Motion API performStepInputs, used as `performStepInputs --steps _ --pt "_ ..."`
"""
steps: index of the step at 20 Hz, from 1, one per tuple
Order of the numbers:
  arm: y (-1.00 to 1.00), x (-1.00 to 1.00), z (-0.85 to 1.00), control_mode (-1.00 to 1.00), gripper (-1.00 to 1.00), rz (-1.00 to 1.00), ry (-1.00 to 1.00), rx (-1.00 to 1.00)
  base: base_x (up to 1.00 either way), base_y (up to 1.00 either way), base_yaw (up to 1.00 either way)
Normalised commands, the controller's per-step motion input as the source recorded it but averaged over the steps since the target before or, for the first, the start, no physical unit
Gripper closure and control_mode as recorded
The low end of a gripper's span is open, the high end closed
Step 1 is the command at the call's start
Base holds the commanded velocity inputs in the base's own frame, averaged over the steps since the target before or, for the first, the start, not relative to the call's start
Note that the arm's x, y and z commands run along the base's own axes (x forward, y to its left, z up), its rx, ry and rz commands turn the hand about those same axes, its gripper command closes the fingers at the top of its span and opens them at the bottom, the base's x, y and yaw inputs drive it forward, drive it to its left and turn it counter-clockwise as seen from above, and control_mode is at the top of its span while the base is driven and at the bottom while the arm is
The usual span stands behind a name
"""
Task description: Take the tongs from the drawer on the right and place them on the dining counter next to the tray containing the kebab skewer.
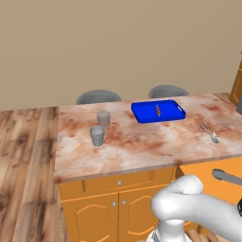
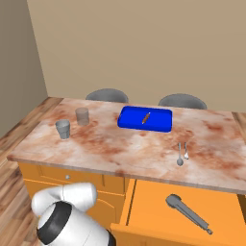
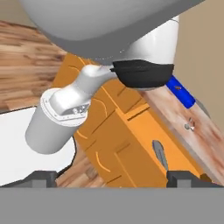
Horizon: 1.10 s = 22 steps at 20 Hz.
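One drawer (image 2: 182,211) pulled out, tongs (image 2: 188,213) inside, diagonal. Tool (image 3: 114,177) spread wide, nothing held. Approach from above, grab mid-shaft across narrow width, lift straight.

The drawer (image 2: 185,214) is standing open from above; bare marbled counter (image 2: 144,149) is lying beside the blue tray (image 2: 145,118), two utensils (image 2: 182,153) and two cups (image 2: 72,122) aside

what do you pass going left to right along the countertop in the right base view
Front glass → back glass → blue tray holding the kebab skewer → two small silver utensils.
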Motion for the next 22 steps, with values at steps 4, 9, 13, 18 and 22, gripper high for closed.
performStepInputs --steps 4,9,13,18,22 --pt "0.29 -0.36 0.74 -1.0 -1.0 0.0 -0.22 -0.02 0.0 0.0 0.0" --pt "0.65 -0.63 1.0 -1.0 -1.0 0.0 -0.19 -0.12 0.0 0.0 0.0" --pt "0.87 -0.32 1.0 -1.0 -1.0 0.02 -0.06 -0.18 0.0 0.0 0.0" --pt "0.94 -0.02 1.0 -1.0 -1.0 0.1 0.03 -0.21 0.0 0.0 0.0" --pt "0.88 0.46 1.0 -1.0 -1.0 0.06 0.19 -0.19 0.0 0.0 0.0"
